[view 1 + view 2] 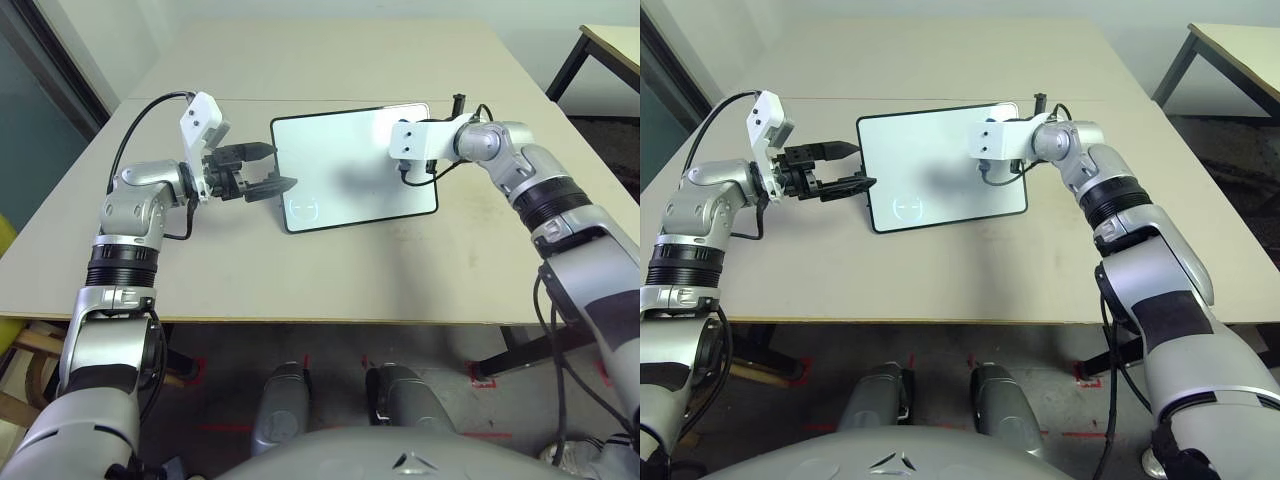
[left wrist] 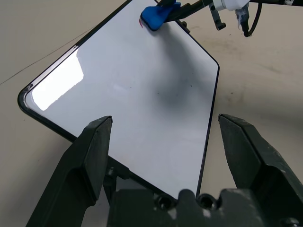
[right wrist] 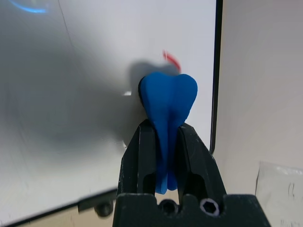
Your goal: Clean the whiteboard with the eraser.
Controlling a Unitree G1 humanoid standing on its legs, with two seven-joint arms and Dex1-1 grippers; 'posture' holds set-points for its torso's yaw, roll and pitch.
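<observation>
The right gripper [image 3: 165,142], clamped on the eraser [image 3: 168,101], should push over the red mark [image 3: 171,59] just ahead; the left gripper [image 2: 165,142] gapes beside the whiteboard [image 2: 142,94].

Lighting even and bright, from overhead; image quality serviceable.

You have a soft grey shadow on the whiteboard [image 1: 345,180] under the right arm, and a bright window-like glare patch near one corner in your left wrist view. The eraser [image 3: 168,101] casts a diffuse shadow on the board. Your right wrist view is soft at the far corner, and the surface [image 1: 300,270] is partly in shadow.
</observation>
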